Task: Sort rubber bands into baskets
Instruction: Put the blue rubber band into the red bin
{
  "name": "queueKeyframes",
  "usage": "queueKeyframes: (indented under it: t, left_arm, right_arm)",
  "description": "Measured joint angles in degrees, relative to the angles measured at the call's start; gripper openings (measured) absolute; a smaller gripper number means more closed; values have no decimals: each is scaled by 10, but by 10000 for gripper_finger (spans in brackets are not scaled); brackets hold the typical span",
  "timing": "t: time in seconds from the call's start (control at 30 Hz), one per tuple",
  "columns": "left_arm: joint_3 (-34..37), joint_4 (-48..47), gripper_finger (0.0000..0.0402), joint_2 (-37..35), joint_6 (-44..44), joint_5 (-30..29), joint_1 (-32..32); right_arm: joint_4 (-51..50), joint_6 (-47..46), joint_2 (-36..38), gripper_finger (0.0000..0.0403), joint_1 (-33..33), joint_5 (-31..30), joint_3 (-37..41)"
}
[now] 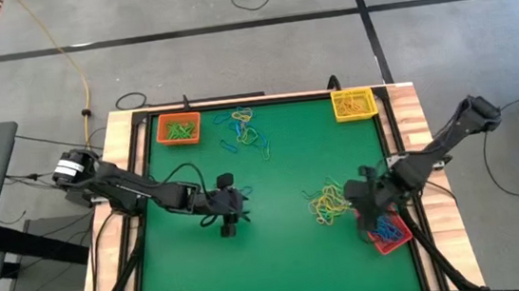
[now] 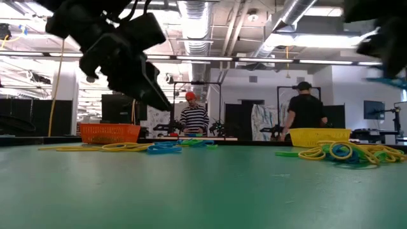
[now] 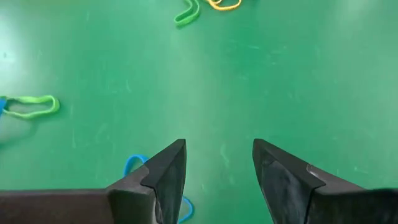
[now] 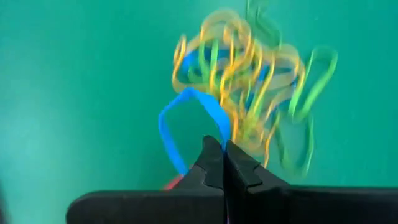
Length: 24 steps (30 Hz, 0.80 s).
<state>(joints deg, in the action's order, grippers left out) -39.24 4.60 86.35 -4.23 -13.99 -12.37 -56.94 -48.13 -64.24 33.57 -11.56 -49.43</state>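
A blue rubber band (image 4: pixel 186 124) is being pinched between the pressed-together fingers of the right gripper (image 4: pixel 224 163), just beside the red basket (image 1: pixel 389 234) — the pile (image 1: pixel 327 202) should be cleared first. The left gripper (image 3: pixel 217 180) is being held spread, empty.

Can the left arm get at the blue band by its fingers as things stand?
Probably yes. The left gripper is open and empty over bare mat, with the blue band lying flat right beside one finger. Nothing covers it; a small sideways shift should do.
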Motion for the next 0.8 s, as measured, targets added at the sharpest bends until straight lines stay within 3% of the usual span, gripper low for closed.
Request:
queueKeyframes:
  t: [0.2,0.37,0.8]
  left_arm:
    - [41,67,176,0,-1,0,0]
    - [50,88,176,0,1,0,0]
    - [50,87,176,0,1,1,0]
  right_arm:
    - [-83,-154,31,15,63,56,0]
    - [-130,-245,28,15,105,58,0]
    - [-140,-315,-53,29,145,88,0]
